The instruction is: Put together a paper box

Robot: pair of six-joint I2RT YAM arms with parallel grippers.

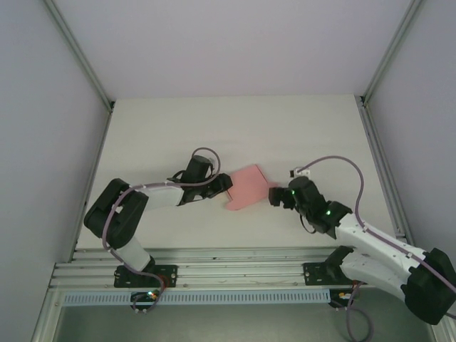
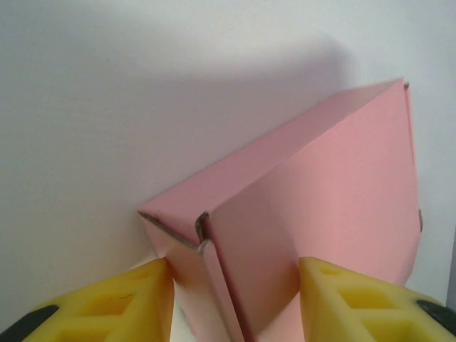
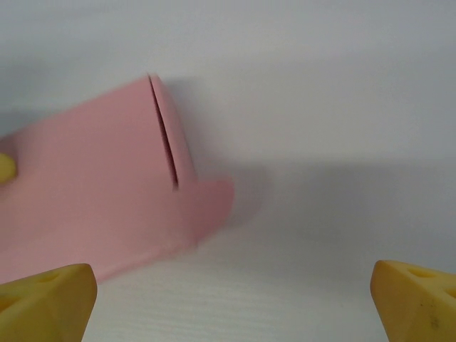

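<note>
**Item: box** [image 1: 246, 187]. Salmon-pink card, mostly folded, resting on the table [image 1: 164, 128] between my two grippers.

**Handling.** I am judging it light, thin-walled and easy to crush (a hard pinch would likely dent a wall). The card looks smooth, so it may slip under a loose hold. I am favouring the folded edges and corners, where it should be stiffest. The broad face would probably bow inward.

**Loose part.** A rounded flap [image 3: 210, 203] is sticking out untucked at the box's right end, beside an open seam. I am treating it as the floppiest part, better pushed than gripped.

**Left gripper** [image 2: 234, 299]. I am straddling the box's left end at a narrow spread. One yellow finger [image 2: 142, 299] is touching the side wall and the other is lying against the top face. I am judging this not yet a clamp on the box.

**Right gripper** [image 3: 231, 292]. I am holding these fingers spread wide with nothing between them. They are hovering just off the box's right end, apart from it. The flap is lying ahead and to the left of the gap, not yet inside it.
</note>
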